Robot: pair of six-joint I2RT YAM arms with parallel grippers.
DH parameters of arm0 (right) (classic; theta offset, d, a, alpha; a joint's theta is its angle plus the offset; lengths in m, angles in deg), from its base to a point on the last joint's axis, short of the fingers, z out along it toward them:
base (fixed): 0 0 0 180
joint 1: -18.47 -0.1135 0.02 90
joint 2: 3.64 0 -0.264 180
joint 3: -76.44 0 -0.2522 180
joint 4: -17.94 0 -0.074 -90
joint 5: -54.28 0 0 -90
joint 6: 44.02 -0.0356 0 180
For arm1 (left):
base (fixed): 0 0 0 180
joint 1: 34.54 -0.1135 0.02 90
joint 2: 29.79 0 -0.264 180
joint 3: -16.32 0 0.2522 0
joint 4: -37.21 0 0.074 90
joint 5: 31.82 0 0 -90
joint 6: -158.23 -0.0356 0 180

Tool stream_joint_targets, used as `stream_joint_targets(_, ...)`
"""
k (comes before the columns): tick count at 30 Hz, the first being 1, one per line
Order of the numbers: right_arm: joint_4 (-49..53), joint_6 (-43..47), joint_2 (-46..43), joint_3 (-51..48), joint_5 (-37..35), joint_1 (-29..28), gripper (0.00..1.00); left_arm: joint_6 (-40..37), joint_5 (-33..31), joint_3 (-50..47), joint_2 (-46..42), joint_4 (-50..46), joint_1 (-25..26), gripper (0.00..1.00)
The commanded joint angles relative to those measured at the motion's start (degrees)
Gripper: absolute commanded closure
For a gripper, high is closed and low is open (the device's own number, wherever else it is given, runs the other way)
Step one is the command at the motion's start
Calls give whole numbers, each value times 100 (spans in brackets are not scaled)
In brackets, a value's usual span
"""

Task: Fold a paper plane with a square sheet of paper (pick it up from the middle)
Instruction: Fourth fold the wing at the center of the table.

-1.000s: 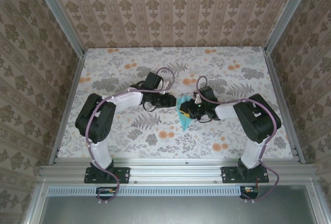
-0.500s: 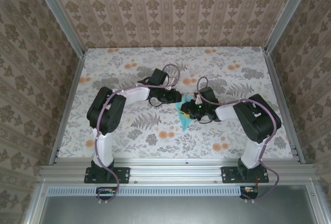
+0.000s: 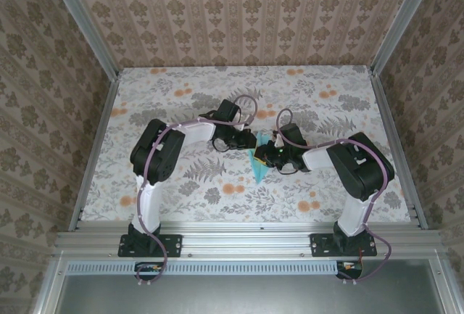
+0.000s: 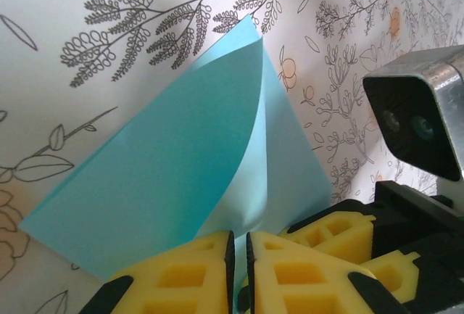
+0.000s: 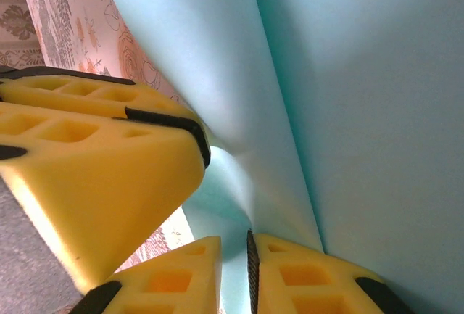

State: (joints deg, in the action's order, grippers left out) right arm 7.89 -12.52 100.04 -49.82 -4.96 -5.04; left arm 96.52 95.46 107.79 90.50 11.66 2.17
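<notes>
The square sheet of paper (image 3: 258, 170) is light turquoise and folded over into a pointed wedge, its tip toward the near edge of the floral table. In the left wrist view the sheet (image 4: 167, 162) curls upward in two layers. My left gripper (image 3: 245, 140) (image 4: 239, 270) is shut on its lower edge, with a sliver of paper between the yellow fingers (image 4: 181, 274). From the right, my right gripper (image 3: 265, 154) (image 5: 234, 274) meets the same fold, its jaws nearly together with paper (image 5: 348, 82) in the narrow gap. The two grippers almost touch each other.
The floral table (image 3: 181, 93) has aluminium rails (image 3: 246, 238) along its edges and patterned walls on three sides. Both forearms lie low across the table's middle. The right wrist's camera housing (image 4: 420, 129) stands close beside the left fingers.
My left arm has swung right, bringing its gripper up against the paper and the right gripper. Both pairs of jaws have narrowed onto the sheet. The right arm has barely moved.
</notes>
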Motion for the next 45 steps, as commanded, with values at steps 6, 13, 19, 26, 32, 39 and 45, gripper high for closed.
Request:
stream_joint_targets(6, 772, 77, 108, -202, -290, -3, 86, -914, -390, 96, 144, -1013, 47, 88)
stream_joint_targets(13, 789, 109, 150, -175, -248, 3, 94, -1313, -773, 113, 196, -1322, 107, 88)
stream_joint_targets(19, 798, 125, 195, -154, -222, -6, 97, -1365, -955, 66, 122, -1239, 170, 87)
stream_joint_targets(26, 767, 132, 281, -133, -152, -5, 100, -696, -619, -248, -337, -469, 178, 80)
stream_joint_targets(32, 717, 130, 299, -139, -119, -4, 100, -510, -475, -426, -640, -320, 218, 80)
stream_joint_targets(39, 643, 102, 309, -150, -71, -4, 100, -323, -182, -718, -624, -47, 240, 90)
stream_joint_targets(45, 630, 93, 292, -147, -53, 2, 100, -428, -156, -641, -365, -188, 240, 93)
